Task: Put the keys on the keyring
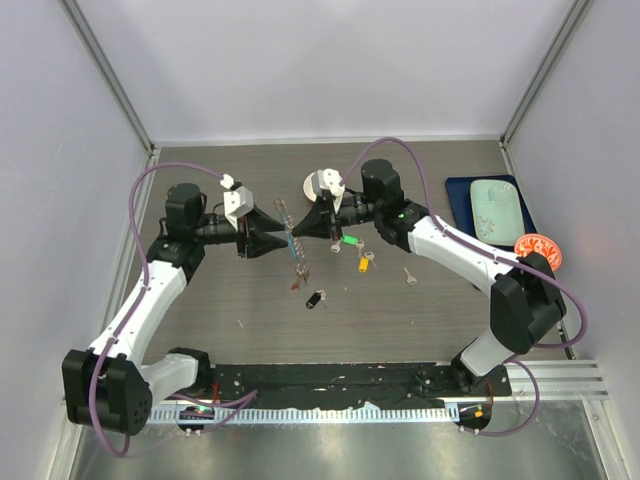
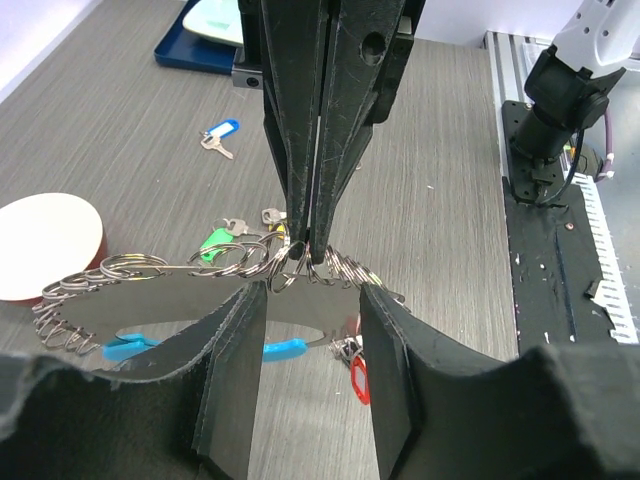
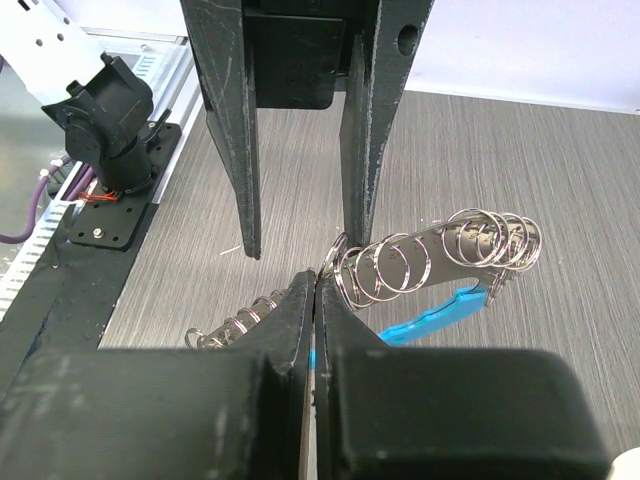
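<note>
Desk: grey wood-grain top; both arms reach in over its middle.
Blue tray: at the right edge, carrying a pale green dish.
White bowl: toward the far edge, behind the right gripper.
Left gripper: jaws apart, both fingers on the same side of the keyring's flat strip.
Right gripper: closed, pinching the keyring at one wire ring.
Keyring: raised over the desk's middle between both grippers; silvery strip threaded with rings, bright-blue tag beneath.
Keys: loose near the middle are the green-tagged key, yellow-tagged key and black-tagged key; the blue-tagged key lies nearer the tray.
</note>
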